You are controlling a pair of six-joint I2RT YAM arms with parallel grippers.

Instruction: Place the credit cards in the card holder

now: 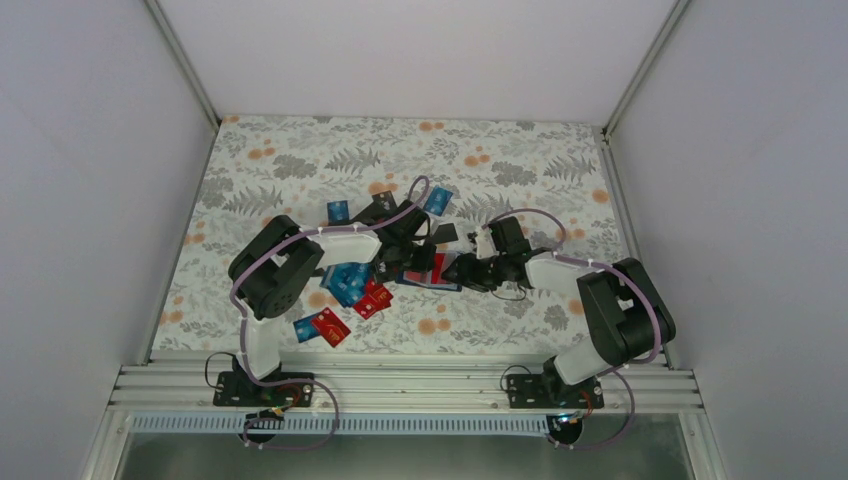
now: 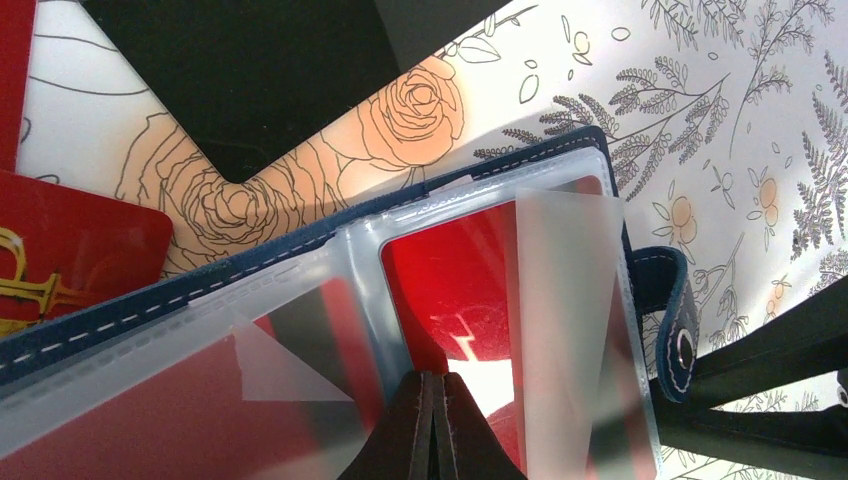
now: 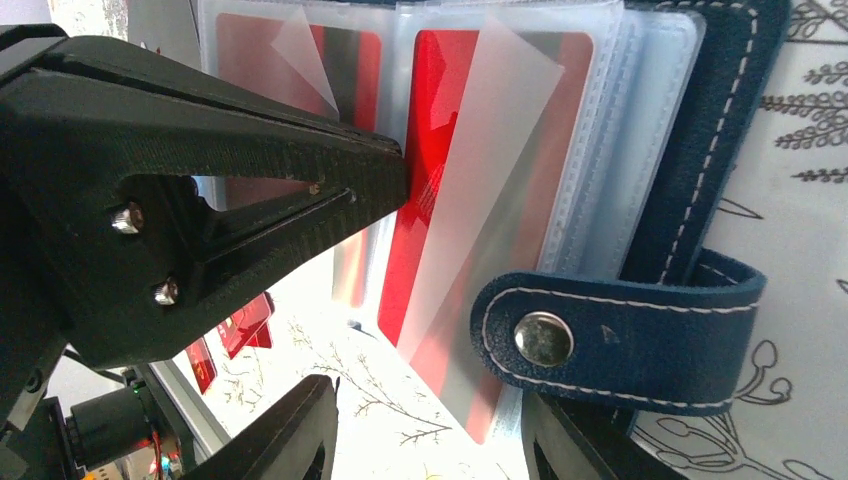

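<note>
Aluminium rail (image 1: 400,385), floral tabletop (image 1: 300,160), white walls (image 1: 90,150)

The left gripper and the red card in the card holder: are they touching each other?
Touching. In the right wrist view the left gripper, shut, presses its tip against the red card by the card holder's clear sleeve.

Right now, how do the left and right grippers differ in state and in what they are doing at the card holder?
The left gripper is shut, fingertips pinched together over a red card in the card holder; the right gripper stands part open. The left comes in over the clear sleeves; the right straddles the holder's snap strap edge, and whether it grips is unclear. Both meet at the open holder.
</note>
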